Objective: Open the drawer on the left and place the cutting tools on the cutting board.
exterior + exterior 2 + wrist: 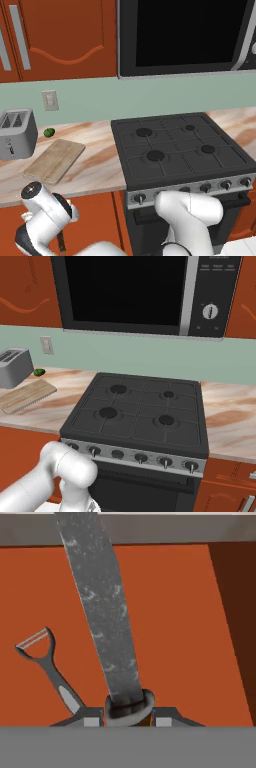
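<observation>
Lay empty at nine o'clock of the stove [182, 150], the cutting board [55, 159], beside the toaster [17, 132]. Ran up toward twelve over the red-brown drawer floor [190, 622], the knife [102, 612]; gripper [128, 714] pinched narrowly on its collar. Rested at eight o'clock, the peeler [45, 657].

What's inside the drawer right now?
The drawer holds a peeler lying on its floor; lifted above it is the knife, whose handle end sits between the closed gripper fingers. The handle itself is hidden.
</observation>
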Available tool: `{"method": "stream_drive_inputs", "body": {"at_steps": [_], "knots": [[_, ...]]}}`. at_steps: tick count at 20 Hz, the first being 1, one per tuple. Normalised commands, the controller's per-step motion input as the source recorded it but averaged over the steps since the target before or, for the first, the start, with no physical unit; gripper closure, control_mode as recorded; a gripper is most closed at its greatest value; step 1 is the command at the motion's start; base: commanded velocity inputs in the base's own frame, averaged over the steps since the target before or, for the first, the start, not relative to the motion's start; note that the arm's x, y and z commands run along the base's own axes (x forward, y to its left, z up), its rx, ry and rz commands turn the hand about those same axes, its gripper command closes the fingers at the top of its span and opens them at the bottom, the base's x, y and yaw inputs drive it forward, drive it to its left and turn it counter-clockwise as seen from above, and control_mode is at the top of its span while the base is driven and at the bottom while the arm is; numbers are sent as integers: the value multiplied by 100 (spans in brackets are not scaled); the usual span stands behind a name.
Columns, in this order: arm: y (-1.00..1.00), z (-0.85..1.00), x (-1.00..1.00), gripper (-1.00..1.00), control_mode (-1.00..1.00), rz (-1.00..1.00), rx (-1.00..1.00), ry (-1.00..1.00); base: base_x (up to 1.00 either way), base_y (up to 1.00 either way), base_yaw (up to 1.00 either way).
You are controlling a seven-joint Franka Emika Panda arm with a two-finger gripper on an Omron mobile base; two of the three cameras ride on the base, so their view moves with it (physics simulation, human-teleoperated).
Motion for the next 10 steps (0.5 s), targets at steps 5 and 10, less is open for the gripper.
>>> {"method": "stream_drive_inputs", "body": {"at_steps": [5,10], "knots": [[-3,100,83,100,-100,-10,9,-31,0,0,0],[0,100,100,100,-100,-11,13,-26,0,0,0]]}}
